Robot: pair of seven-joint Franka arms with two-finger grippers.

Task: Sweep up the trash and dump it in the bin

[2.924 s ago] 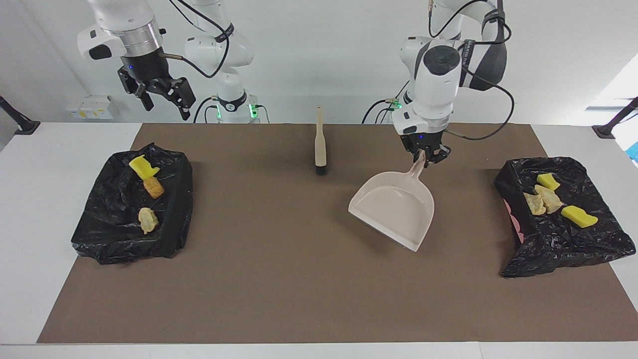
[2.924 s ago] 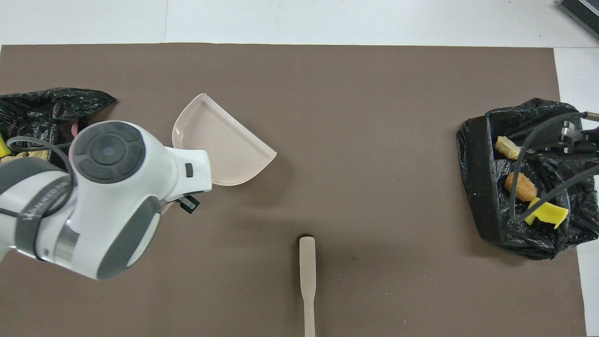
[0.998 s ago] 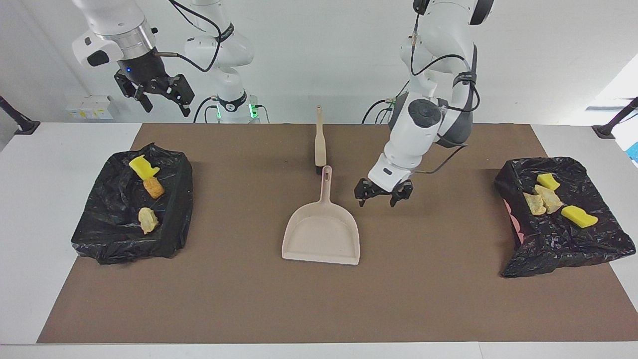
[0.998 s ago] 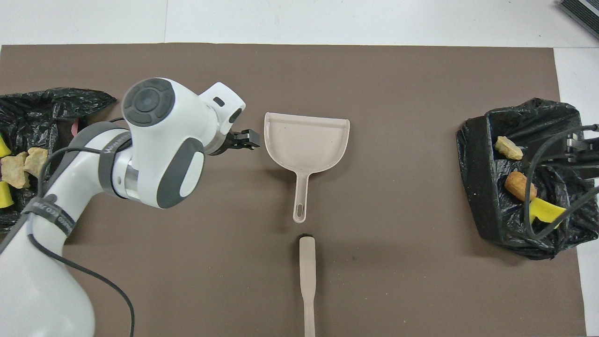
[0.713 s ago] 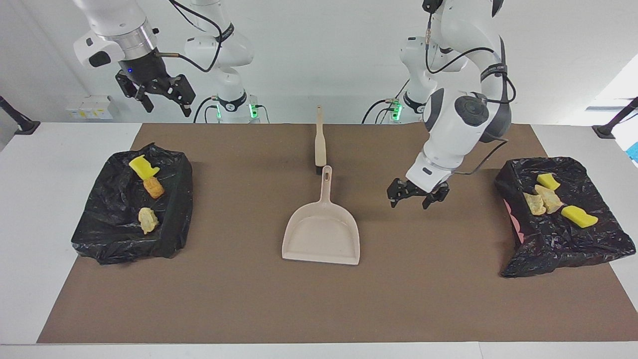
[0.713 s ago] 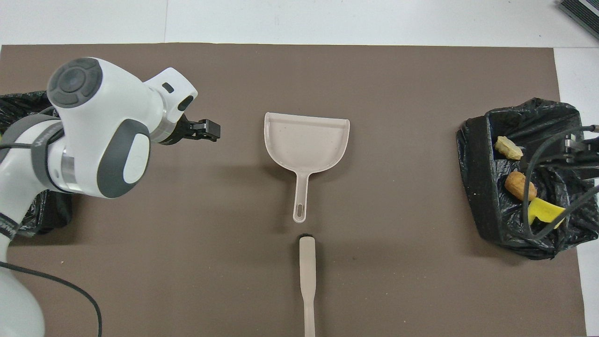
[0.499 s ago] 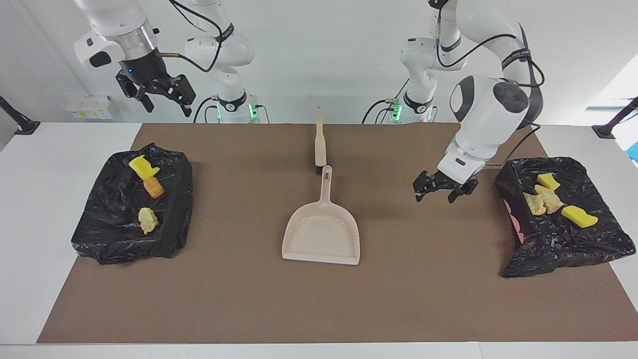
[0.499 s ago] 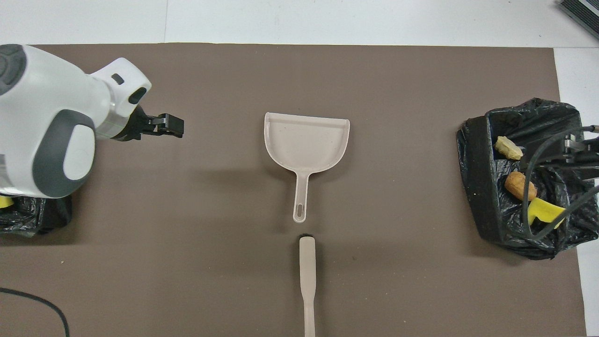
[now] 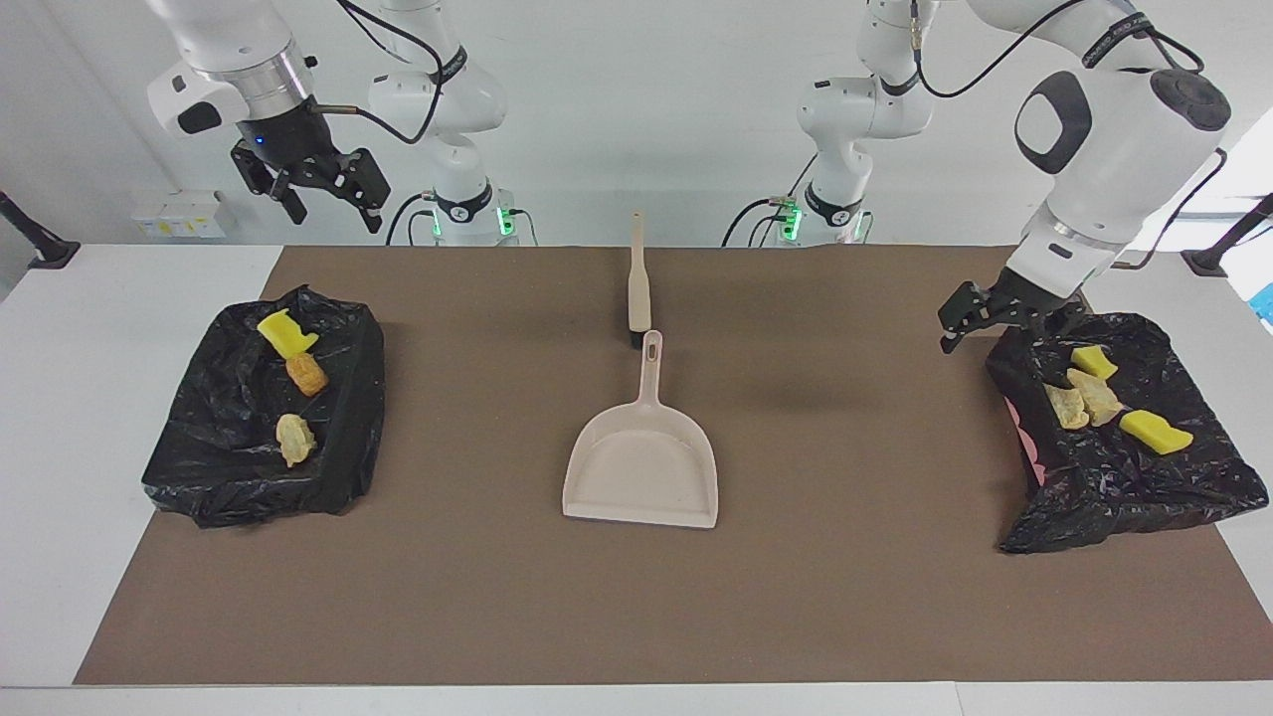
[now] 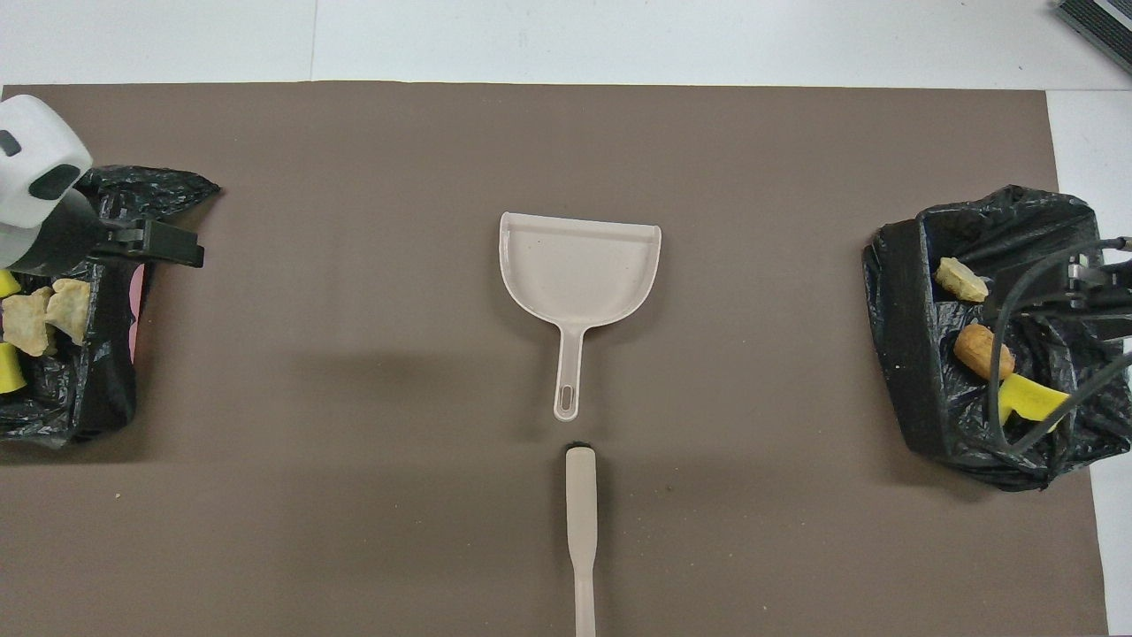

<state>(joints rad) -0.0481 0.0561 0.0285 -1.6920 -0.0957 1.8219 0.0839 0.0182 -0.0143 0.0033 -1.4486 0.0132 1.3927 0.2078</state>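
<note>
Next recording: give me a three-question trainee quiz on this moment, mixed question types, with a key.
1. True or false: the dustpan lies flat on the mat, held by neither gripper.
2. How many trash pieces lie in the bin at the right arm's end?
3. The left gripper hangs over: A) the brush B) the edge of the bin at the left arm's end C) the dustpan.

Key: 1 true; 2 three; 3 B.

no readable text, labels or numbers
</note>
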